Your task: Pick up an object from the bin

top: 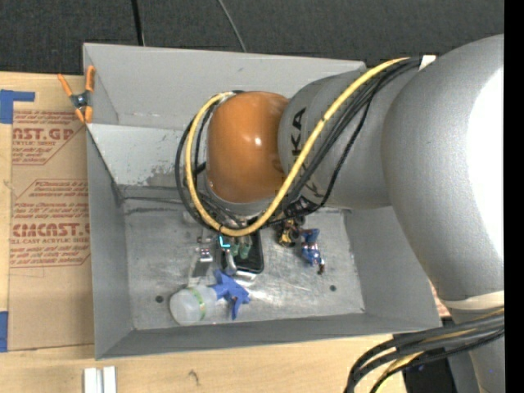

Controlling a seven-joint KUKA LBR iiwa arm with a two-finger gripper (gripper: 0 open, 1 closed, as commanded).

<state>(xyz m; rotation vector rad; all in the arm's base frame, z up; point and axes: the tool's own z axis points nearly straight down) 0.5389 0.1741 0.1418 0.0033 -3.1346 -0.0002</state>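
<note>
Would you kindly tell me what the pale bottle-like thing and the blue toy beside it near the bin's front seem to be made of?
The pale bottle-like thing looks like milky, half-translucent plastic with a soft sheen, judging by its cloudy rounded body. The blue toy looks like moulded hard plastic: one solid colour, fairly matt. Neither is certain.

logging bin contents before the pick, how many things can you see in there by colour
Blue: 2, a star-shaped toy and a small figure
Whitish: 1, a plastic bottle
Black: 1, a flat black piece
Dark with yellow: 1, a small dark piece
Total: 5 in sight; the arm may cover more.
</note>
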